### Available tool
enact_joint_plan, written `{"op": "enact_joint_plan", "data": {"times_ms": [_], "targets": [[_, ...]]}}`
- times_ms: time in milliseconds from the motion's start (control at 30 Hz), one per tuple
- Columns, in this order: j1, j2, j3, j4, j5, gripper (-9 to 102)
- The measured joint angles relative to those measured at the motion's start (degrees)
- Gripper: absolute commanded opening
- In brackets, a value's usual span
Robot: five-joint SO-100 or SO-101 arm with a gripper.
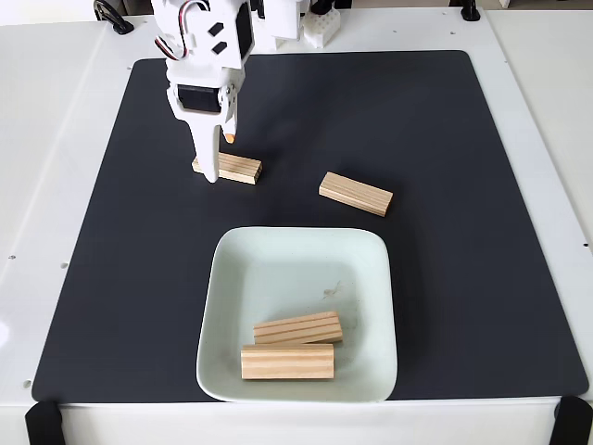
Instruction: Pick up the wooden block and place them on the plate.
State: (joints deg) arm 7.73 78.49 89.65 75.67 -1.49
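Note:
My white gripper (220,158) hangs over the left part of the black mat, open, its long white finger (209,159) reaching down across the left end of a wooden block (236,168). The orange-tipped finger (229,138) stands higher, just behind that block. A second wooden block (356,194) lies loose on the mat to the right, at a slight angle. The pale square plate (296,237) sits at the front centre. Two more wooden blocks (297,328) (287,362) rest side by side in its front part.
The black mat (482,232) covers most of the white table (46,185). The arm's base and cables (278,23) stand at the back edge. Open mat lies to the right of the plate and behind the blocks.

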Motion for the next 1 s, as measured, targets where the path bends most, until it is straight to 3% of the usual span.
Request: {"op": "enact_joint_plan", "data": {"times_ms": [400,667,1000], "targets": [[0.09,-3.96,0.00,-2.37,0.79,27],[0.09,-5.10,-0.09,-3.87,0.88,0],[0.00,-5.10,-0.09,-3.87,0.88,0]]}}
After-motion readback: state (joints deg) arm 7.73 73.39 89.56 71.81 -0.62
